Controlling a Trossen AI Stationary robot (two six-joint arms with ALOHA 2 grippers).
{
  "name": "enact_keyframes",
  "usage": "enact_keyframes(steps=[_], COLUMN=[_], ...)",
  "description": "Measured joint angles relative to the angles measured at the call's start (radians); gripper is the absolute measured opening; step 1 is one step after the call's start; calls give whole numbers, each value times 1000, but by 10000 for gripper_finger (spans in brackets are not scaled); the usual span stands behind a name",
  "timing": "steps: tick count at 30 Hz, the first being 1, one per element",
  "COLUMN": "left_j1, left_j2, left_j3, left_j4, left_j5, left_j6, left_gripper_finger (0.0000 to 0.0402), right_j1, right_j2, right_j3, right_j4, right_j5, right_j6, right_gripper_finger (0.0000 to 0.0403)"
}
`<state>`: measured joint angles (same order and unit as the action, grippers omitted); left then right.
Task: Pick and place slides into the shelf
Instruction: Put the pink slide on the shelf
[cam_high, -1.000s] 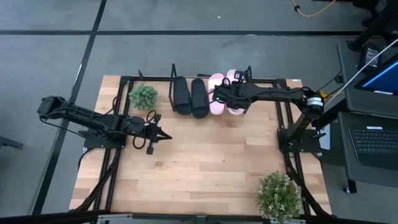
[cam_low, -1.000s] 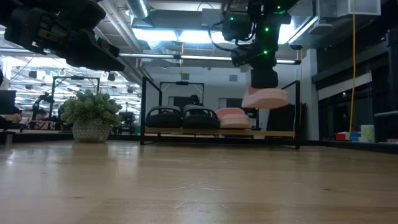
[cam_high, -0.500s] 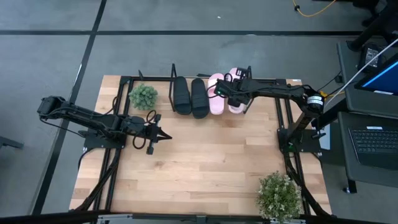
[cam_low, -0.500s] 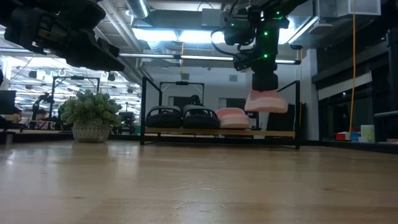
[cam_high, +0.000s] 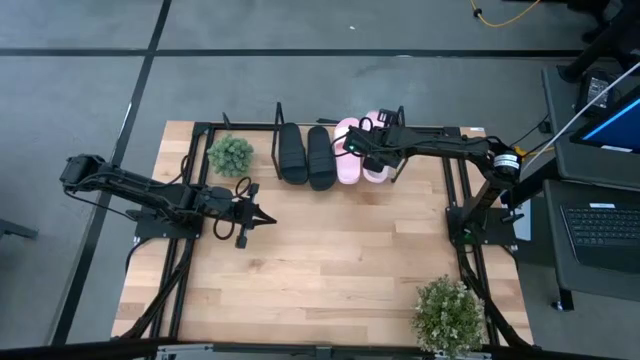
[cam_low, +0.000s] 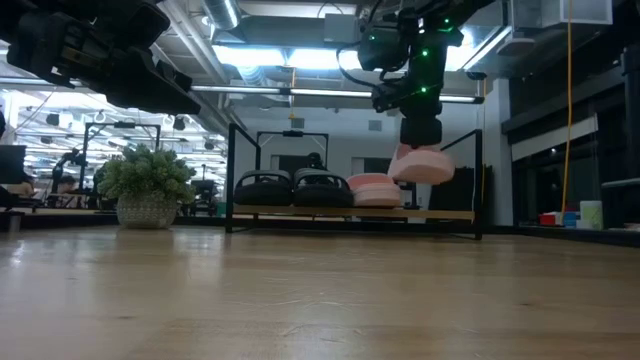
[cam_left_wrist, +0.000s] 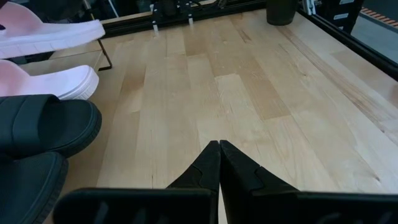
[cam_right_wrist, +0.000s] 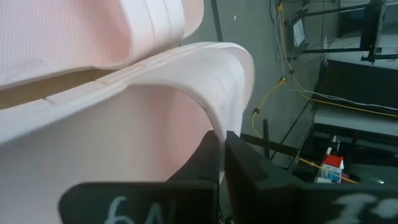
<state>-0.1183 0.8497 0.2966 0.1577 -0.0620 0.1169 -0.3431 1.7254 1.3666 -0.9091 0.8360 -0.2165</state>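
Your right gripper pinches the last pink slide by its strap, hovering upper-centre over the shelf to drop it beside its pair.

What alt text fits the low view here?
The right tool holds a pale pink slide sandal just above the black wire shelf, beside another pink slide and two matte black slides already shelved. A potted green plant stands left.
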Motion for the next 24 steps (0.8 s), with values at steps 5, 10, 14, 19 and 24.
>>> enact_keyframes(steps=[5,10,14,19,24], left_j1=[0,0,0,0,0], left_j2=[0,0,0,0,0], left_j3=[0,0,0,0,0], left_j4=[0,0,0,0,0], left_j5=[0,0,0,0,0], left_j6=[0,-3,-6,-10,-10], left_gripper_finger=[0,0,0,0,0], right_j1=[0,0,0,0,0], right_j2=[0,1,1,1,1], right_j3=[0,0,0,0,0], right_j4=[-1,-8,-15,-41,-42], right_j5=[0,0,0,-1,-1], right_j6=[1,1,1,19,30], right_gripper_finger=[10,9,9,9,9])
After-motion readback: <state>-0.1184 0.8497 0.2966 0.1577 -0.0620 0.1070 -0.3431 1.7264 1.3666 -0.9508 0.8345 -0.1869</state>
